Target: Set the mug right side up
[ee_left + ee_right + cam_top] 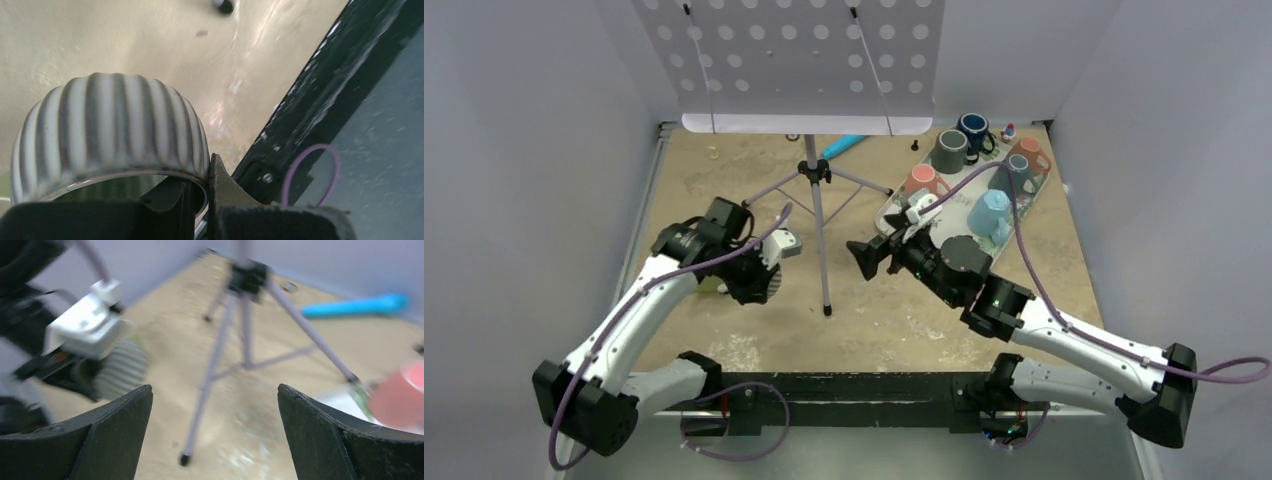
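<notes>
The mug (110, 125) is grey-white and ribbed, and its open mouth faces the left wrist camera. My left gripper (202, 175) is shut on its rim, one finger inside the mouth and one outside against the wall. In the top view the left gripper (752, 282) covers the mug at the left middle of the table. The right wrist view shows the mug (122, 371) tilted under the left gripper's white camera block. My right gripper (864, 260) is open and empty in mid-air, pointing left toward the mug; its jaws stand wide apart in its wrist view (215, 405).
A thin purple tripod (819, 215) holding a white perforated board (799, 60) stands between the arms. A tray (894, 212) with several mugs is at the back right. A blue pen (844, 146) lies at the back. The black table edge (310, 110) is in front of the mug.
</notes>
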Tool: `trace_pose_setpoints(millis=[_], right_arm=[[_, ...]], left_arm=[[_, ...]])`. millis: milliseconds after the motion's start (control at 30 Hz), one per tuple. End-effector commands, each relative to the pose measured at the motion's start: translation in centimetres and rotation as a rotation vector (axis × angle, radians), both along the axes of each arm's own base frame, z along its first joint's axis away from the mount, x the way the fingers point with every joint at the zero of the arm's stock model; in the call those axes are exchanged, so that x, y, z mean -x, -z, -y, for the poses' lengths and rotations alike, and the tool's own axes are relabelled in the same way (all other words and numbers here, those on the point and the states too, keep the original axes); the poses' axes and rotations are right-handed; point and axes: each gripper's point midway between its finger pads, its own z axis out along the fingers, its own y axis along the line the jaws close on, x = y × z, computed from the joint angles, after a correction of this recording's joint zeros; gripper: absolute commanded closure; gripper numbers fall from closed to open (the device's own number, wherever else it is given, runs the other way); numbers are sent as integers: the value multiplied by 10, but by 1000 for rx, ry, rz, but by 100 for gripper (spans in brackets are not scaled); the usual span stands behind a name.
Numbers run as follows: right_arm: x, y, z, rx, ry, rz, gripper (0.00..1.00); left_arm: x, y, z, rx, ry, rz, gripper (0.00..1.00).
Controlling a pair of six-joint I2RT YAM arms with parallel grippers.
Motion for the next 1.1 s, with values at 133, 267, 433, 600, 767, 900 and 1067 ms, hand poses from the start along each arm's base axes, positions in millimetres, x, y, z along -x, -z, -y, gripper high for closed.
trace_pose_setpoints(millis=[133, 267, 433, 600, 767, 900, 1067], right_arm=[[-90, 88, 190, 138, 709, -218, 1], [-111, 93, 233, 157, 797, -198, 1], [-143, 93, 200, 238, 583, -166, 1], [-191, 106, 202, 329, 545, -209, 1], [-213, 127, 200, 497, 426, -149, 1], [-228, 135, 207, 645, 346, -88, 3], [-244, 160, 208, 820, 193, -89, 8]], left_arm=[[-25, 64, -17, -327, 169, -17, 100], [-35, 92, -18, -380, 221, -58, 100], [-40, 109, -14, -370, 278, -48, 100], [-38, 119, -13, -371, 310, -72, 87], [-33, 118, -15, -364, 339, -59, 59], [-33, 93, -15, -338, 326, 10, 51], [-22, 54, -11, -252, 294, 101, 47]])
